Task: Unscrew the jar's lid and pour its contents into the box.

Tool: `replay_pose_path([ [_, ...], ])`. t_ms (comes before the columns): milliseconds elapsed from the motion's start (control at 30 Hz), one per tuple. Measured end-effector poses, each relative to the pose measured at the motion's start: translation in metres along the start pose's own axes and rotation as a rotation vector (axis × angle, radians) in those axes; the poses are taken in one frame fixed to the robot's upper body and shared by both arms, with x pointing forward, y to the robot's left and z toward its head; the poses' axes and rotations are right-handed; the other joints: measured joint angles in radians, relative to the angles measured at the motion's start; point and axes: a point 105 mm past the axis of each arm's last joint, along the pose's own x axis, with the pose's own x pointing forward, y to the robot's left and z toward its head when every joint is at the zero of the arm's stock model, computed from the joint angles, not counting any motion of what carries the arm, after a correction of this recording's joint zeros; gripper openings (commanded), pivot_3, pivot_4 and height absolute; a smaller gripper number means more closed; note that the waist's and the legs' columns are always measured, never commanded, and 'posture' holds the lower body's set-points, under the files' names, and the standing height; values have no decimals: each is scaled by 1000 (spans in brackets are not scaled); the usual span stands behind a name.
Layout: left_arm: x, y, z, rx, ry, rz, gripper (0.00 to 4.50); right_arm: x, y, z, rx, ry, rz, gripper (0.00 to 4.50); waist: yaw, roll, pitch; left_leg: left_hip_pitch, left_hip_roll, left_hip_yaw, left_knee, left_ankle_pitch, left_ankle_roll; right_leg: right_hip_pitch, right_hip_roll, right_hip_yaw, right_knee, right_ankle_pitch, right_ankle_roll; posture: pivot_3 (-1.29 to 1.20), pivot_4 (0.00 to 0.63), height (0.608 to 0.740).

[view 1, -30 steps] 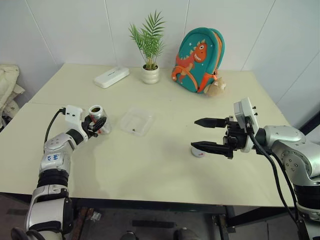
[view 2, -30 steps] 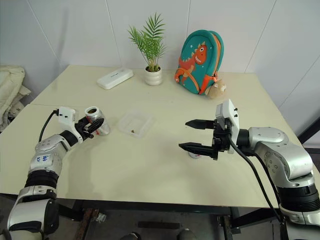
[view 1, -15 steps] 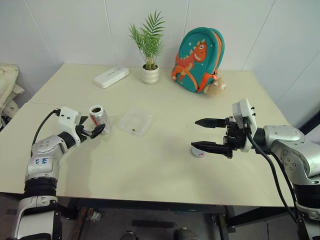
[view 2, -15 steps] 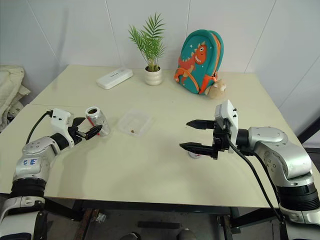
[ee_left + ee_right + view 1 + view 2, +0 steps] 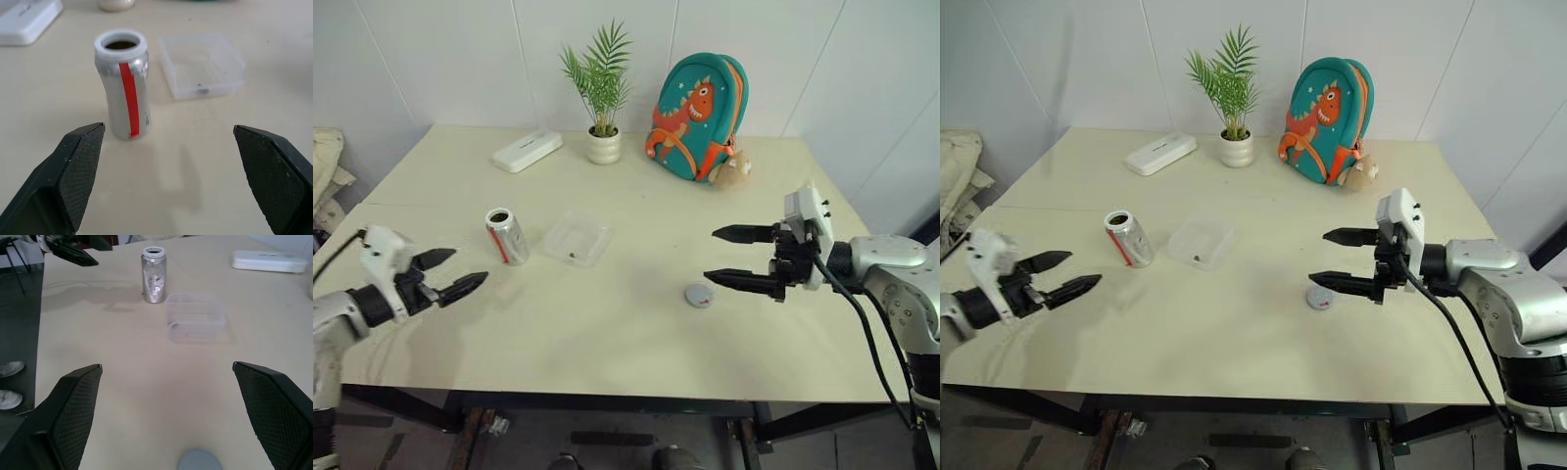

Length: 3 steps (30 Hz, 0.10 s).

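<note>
Risk lies in the open jar (image 5: 507, 236), standing upright on the tabletop (image 5: 607, 313) beside the box (image 5: 577, 239), being tipped if the released left gripper (image 5: 448, 275) or equally empty right gripper (image 5: 724, 257) swings past.

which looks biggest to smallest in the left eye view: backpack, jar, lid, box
1. backpack, clearly the largest
2. box
3. jar, a little less area than the box, though it stands upright
4. lid, the smallest, even though it lies nearest the camera
</note>
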Motion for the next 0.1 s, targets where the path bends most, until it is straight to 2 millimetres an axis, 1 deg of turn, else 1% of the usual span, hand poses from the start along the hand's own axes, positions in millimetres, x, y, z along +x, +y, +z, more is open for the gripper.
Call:
replay_pose_path([
  [100,-2,12,-2,-20,-20,36,4491,-1,1,-5,13,9,-7,4500,-1,0,0,0,0,0,0,0,0,0,0,0,0,0,0,0,150,740],
])
